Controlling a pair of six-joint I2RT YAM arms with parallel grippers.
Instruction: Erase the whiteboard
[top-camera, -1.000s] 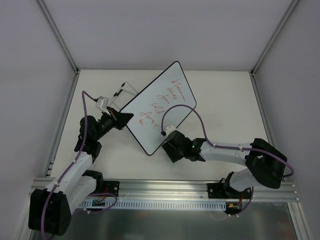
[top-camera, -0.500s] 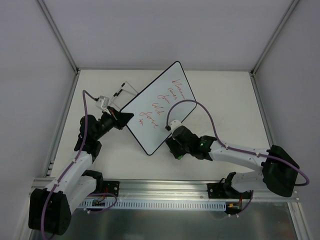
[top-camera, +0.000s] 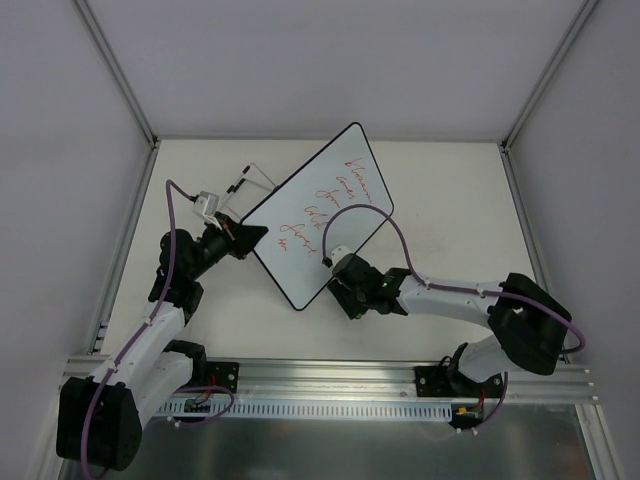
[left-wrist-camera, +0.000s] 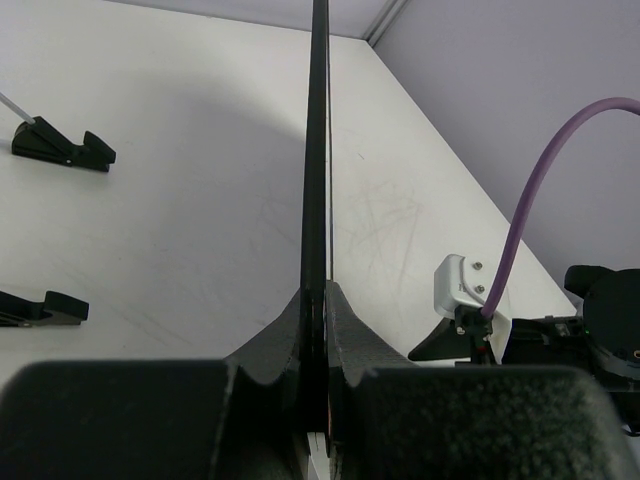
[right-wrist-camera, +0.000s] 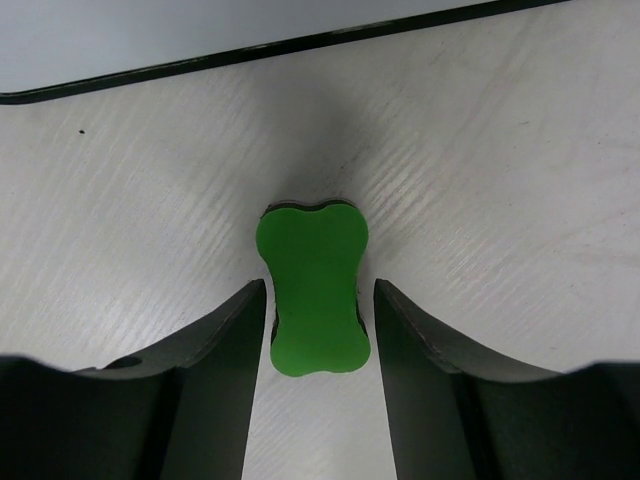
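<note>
Between the fingers (right-wrist-camera: 200, 360) of the right gripper (right-wrist-camera: 320, 305) a green bone-shaped eraser (right-wrist-camera: 312, 270) is straddled where it lies flat on the table (right-wrist-camera: 520, 150). The jaws are set narrowly open, with a sliver of gap on each side, and nothing is gripped yet. On the other side, the left gripper (top-camera: 248, 236) is clamped fully shut on the rim of the whiteboard (top-camera: 300, 255). The board is seen edge-on from the left wrist and is held over the middle of the table, its near edge just beyond the eraser. Red handwriting (top-camera: 352, 180) is spread unwiped across its face.

The step in hand is judged to be the pick-up of the eraser. Next, the jaws would need to be closed on its narrow waist, and it would then have to be lifted over the rim and pressed onto the writing.

Two small black feet (left-wrist-camera: 62, 150) are seen lying on the table past the board, well apart from the work. The right arm's purple cable (left-wrist-camera: 524, 215) is looped above the board and might be dragged across the wiping path.
</note>
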